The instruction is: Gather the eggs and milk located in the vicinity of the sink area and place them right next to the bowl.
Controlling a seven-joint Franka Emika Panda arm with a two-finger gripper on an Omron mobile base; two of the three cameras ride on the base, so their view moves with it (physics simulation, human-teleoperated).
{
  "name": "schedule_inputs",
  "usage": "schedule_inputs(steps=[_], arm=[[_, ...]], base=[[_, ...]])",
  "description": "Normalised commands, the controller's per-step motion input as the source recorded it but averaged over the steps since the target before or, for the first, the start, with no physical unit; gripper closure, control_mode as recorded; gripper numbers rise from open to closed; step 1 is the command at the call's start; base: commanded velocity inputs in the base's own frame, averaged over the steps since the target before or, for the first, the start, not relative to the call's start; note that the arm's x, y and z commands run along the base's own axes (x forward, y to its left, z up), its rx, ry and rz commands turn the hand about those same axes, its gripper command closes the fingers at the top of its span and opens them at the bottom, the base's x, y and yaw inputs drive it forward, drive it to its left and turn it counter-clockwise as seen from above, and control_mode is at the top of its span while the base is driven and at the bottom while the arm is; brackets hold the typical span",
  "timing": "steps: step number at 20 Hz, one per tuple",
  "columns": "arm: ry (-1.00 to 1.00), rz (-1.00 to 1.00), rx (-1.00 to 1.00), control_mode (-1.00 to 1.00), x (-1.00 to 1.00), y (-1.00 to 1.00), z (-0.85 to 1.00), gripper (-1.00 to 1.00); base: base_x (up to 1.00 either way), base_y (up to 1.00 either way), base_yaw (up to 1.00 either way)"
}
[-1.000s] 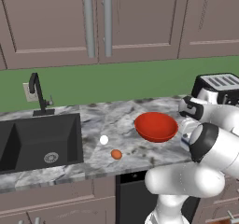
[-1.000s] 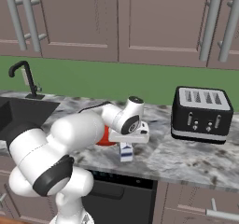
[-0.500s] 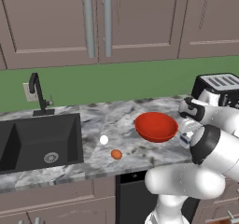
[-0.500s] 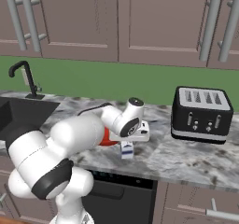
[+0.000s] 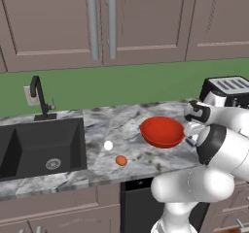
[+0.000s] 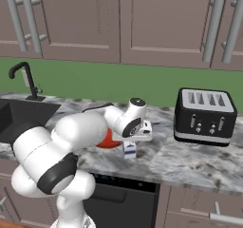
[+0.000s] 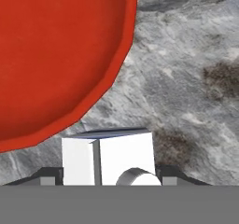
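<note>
One milk carton [image 7: 108,158] stands on the counter between the gripper [image 6: 130,148] fingers, jaws closed on it, just beside the one red bowl [image 5: 162,131]. Two eggs: orange-brown egg [image 5: 121,160], white egg [image 5: 108,145], near the sink [image 5: 41,144]. One toaster [image 6: 204,116]. Marble countertop [image 6: 190,160], green wall, brown cabinets [image 5: 102,21] above.

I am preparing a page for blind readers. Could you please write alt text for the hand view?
A small white milk carton with a blue top edge sits between the dark finger tips of the robot's gripper, seen from above. Beside it lies the rim of a large glossy red bowl, resting on a grey marbled countertop.
</note>
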Motion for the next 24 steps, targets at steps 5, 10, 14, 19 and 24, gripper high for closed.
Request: schedule_inputs(steps=[5, 10, 14, 19, 24], arm=[[0.01, 0.02, 0.0, -1.0, 0.37, 0.0, 0.0, 1.0], [0.0, 0.04, 0.0, -1.0, 0.21, 0.0, -0.05, 1.0], [0.0, 0.06, 0.0, -1.0, 0.03, 0.0, -0.05, 1.0], [0.0, 0.06, 0.0, -1.0, 0.01, 0.0, -0.08, -1.0], [0.0, 0.06, 0.0, -1.0, 0.0, 0.0, -0.06, -1.0]], base=[[0.0, 0.0, 0.0], [0.0, 0.0, 0.0], [0.0, 0.0, 0.0], [0.0, 0.0, 0.0], [0.0, 0.0, 0.0]])
